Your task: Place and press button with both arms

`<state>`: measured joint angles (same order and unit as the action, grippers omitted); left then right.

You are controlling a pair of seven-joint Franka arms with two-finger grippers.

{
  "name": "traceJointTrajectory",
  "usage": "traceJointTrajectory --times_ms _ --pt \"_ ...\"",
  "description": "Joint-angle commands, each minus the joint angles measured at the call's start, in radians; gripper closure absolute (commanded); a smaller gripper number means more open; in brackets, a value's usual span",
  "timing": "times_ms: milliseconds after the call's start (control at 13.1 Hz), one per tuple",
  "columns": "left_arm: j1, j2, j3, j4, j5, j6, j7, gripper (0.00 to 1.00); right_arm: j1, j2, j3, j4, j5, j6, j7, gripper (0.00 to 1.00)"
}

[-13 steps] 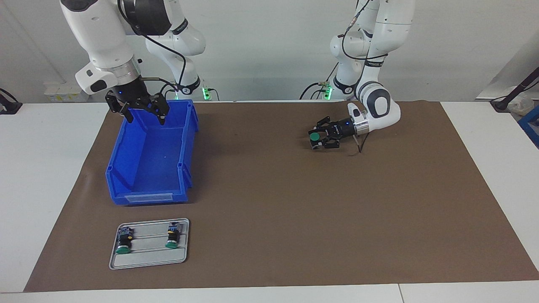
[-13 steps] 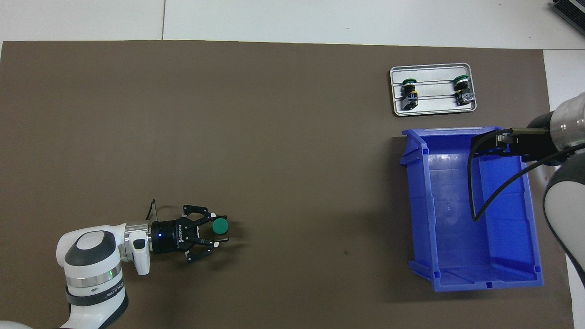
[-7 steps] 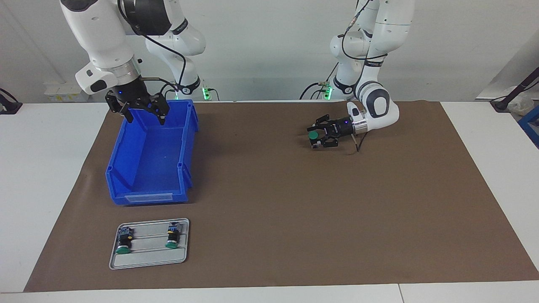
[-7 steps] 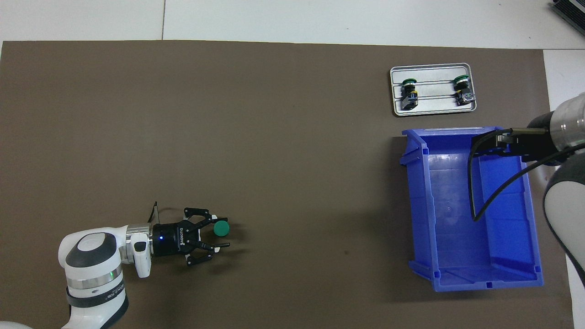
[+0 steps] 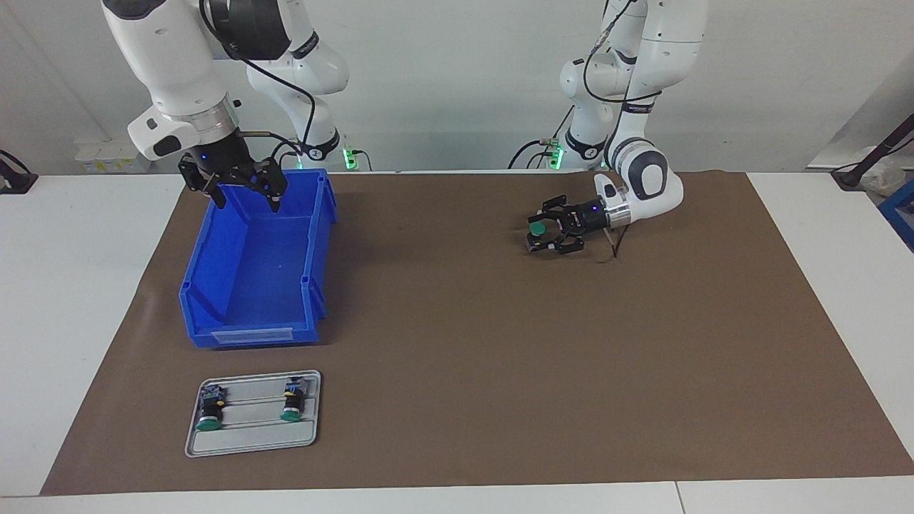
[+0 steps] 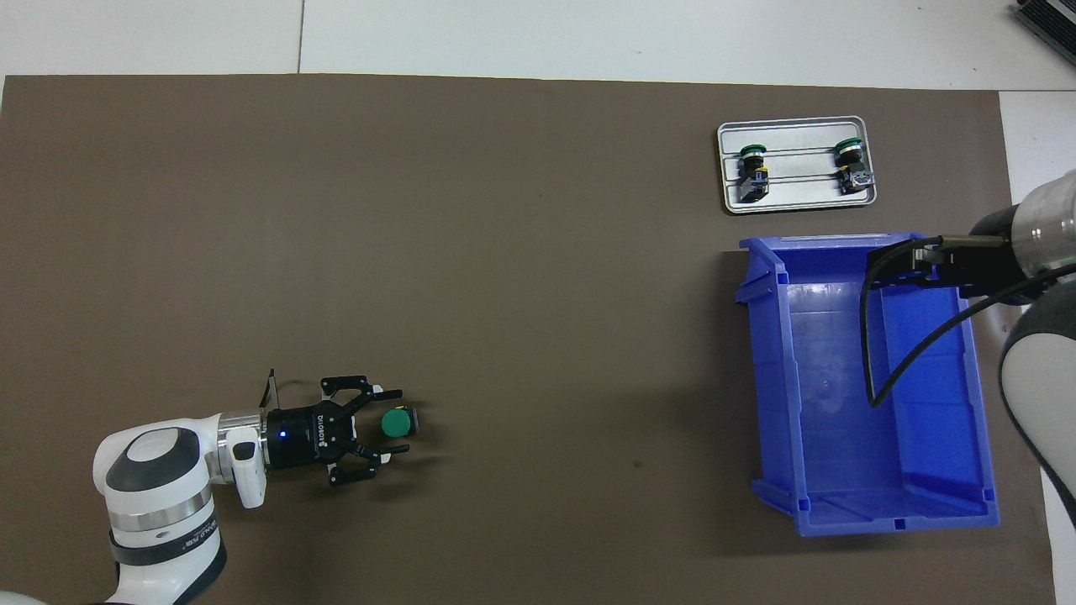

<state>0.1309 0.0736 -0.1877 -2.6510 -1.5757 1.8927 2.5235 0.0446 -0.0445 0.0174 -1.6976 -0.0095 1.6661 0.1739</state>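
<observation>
Button [image 6: 395,422] green cap up on the brown mat [image 6: 504,294], lower left of overhead frame, between spread fingers of left gripper [image 6: 388,423], right gripper [image 5: 246,196] wide over blue bin [image 5: 257,285], upper left of facing frame.

One camera sits high across the counter [image 5: 86,300] and faces both robots. The other looks steeply down from above the robots' end – half a turn apart. Both share the brown mat [image 5: 500,357] and blue bin [image 6: 841,470].
</observation>
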Motion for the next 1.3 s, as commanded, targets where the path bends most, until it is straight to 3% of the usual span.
traceJointTrajectory --times_ms 0,381,686,838,1067,1219 --pt "0.018 -0.018 -0.001 -0.017 0.009 -0.018 0.018 0.21 -0.009 -0.006 0.006 -0.004 0.023 0.003 0.015 0.00" --pt "0.044 -0.057 0.001 0.015 0.009 -0.018 -0.110 0.21 -0.009 -0.006 0.006 -0.004 0.023 0.003 0.015 0.00" --pt "0.053 -0.205 0.007 0.067 0.055 -0.018 -0.421 0.21 -0.009 -0.006 0.006 -0.004 0.023 0.001 0.015 0.00" --pt "0.070 -0.251 0.007 0.155 0.123 -0.029 -0.639 0.21 -0.009 -0.006 0.007 -0.004 0.023 0.001 0.015 0.00" --pt "0.102 -0.247 0.007 0.326 0.172 -0.134 -0.958 0.22 -0.009 -0.006 0.006 -0.004 0.023 0.003 0.015 0.00" --pt "0.104 -0.251 0.007 0.483 0.303 -0.142 -1.227 0.21 -0.009 -0.006 0.006 -0.004 0.023 0.003 0.015 0.00"
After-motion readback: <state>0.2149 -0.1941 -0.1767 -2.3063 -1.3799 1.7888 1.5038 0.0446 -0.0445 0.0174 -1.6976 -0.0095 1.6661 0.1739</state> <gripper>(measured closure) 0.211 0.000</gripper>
